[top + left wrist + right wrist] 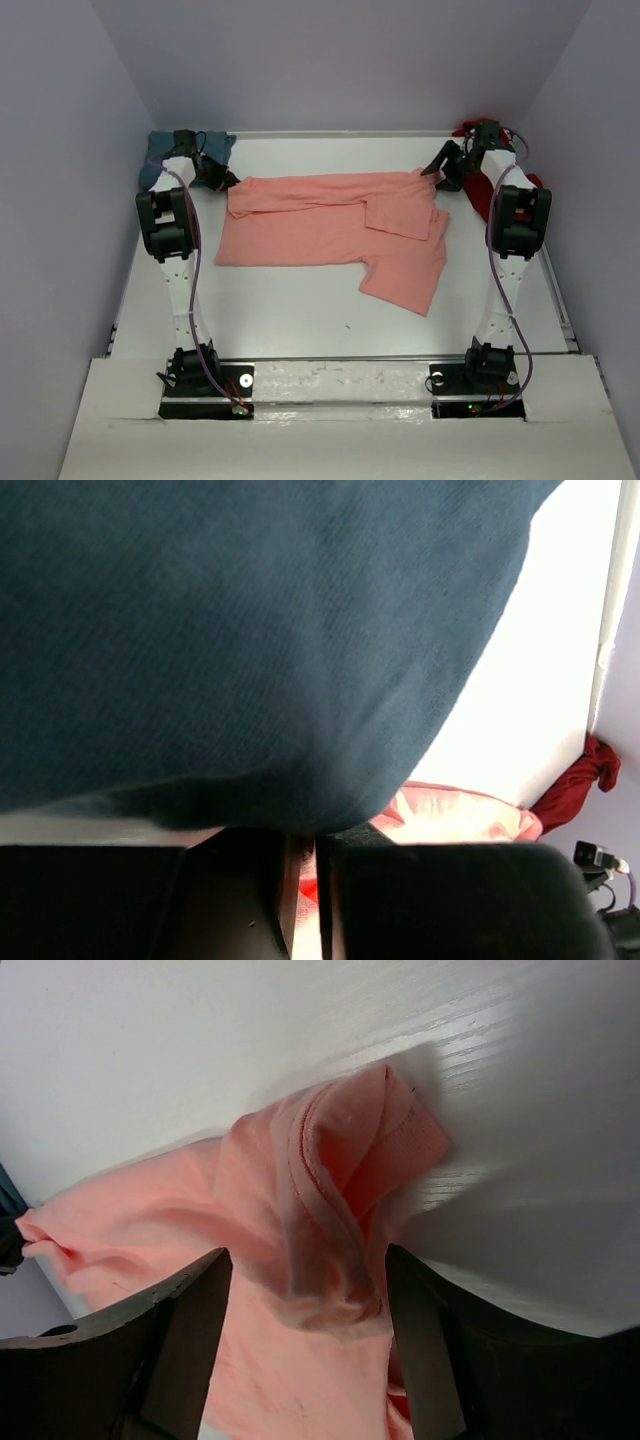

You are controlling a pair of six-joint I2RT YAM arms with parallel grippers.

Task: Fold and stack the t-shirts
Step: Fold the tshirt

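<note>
Mid-fold, the salmon-pink t-shirt (330, 235) lies doubled on the table (300, 320), right claw (305, 1260) open astride its far corner, left claw (300, 860) unreadable beside the teal t-shirt (250, 630); next needs a fresh grasp

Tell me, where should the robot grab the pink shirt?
Probably the bunched far-right corner of the pink shirt, from above with the right gripper. That corner puckers up off the table, giving cloth to pinch, and the open fingers stand either side of it.

salmon-pink t-shirt (320, 235), teal t-shirt (218, 145), dark red t-shirt (481, 192), white table (300, 320)
</note>
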